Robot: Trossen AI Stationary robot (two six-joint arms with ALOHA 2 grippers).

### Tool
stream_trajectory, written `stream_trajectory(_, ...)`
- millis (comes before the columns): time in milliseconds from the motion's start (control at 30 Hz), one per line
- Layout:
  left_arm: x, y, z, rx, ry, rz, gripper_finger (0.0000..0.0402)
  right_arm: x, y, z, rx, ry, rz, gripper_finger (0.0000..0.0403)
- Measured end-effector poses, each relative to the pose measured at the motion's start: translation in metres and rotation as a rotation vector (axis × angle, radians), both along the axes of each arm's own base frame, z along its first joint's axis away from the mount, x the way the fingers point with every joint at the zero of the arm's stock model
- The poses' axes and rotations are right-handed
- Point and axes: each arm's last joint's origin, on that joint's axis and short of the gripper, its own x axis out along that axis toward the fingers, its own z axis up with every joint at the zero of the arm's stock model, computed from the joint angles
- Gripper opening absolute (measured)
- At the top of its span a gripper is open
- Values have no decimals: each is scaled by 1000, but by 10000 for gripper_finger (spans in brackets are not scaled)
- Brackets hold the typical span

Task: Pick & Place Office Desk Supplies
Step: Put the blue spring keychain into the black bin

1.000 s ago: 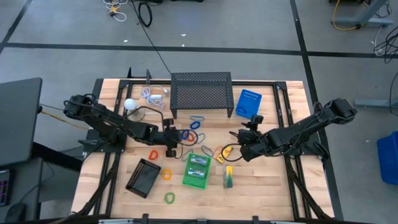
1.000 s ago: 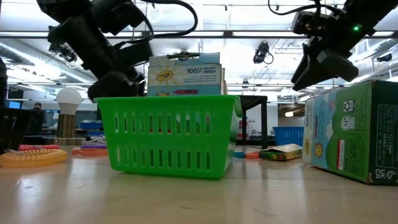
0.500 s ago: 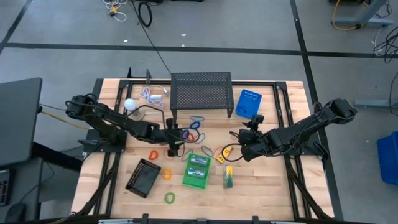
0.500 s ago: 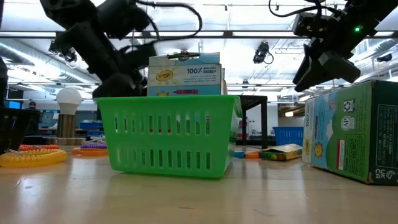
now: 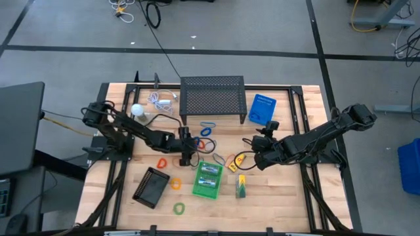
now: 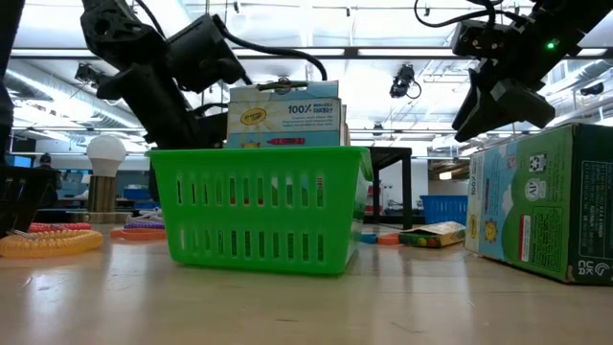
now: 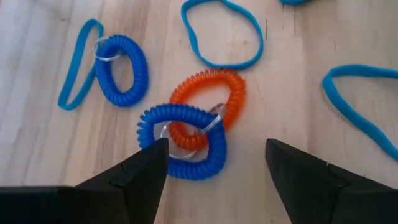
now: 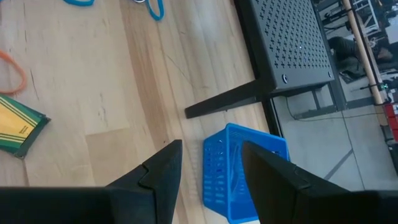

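Observation:
My left gripper (image 7: pixel 216 146) is open and slants down over a blue coil loop (image 7: pixel 186 149) hooked into an orange coil loop (image 7: pixel 211 102) on the table, one finger on either side, apart from them. In the high view it (image 5: pixel 191 145) stands just left of those loops. A second blue coil (image 7: pixel 121 71) and thin blue bands (image 7: pixel 222 34) lie beyond. Crayon boxes (image 5: pixel 209 174) stand in the green basket (image 6: pixel 259 206); another box (image 5: pixel 241 187) lies right of it. My right gripper (image 5: pixel 252 157) hangs open with nothing between its fingers, beside a further box (image 5: pixel 237 159).
A black mesh riser (image 5: pixel 212 98) and a blue basket (image 5: pixel 262 108) stand at the far side. The white ball (image 5: pixel 136 110) and white coiled cable (image 5: pixel 163 99) sit far left. A black tray (image 5: pixel 151 187) lies near left. Orange (image 5: pixel 161 162) and green (image 5: pixel 178 208) loops lie scattered.
My left arm has reached a little farther toward the table's right and sunk lower, bringing its gripper down toward the coil loops beside the green basket. No object has moved.

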Motion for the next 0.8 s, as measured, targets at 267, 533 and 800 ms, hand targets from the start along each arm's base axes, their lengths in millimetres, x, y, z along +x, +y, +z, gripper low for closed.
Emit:
stream_trajectory(267,9,0,-3,50,-11,47,251,-1,0,0,5,-5,-12,176)
stream_trajectory(533,8,1,-4,42,-4,74,174,-1,0,0,4,-2,-14,176)
stream_trajectory(800,6,1,-5,45,22,85,71,-1,0,0,6,-5,-17,176)
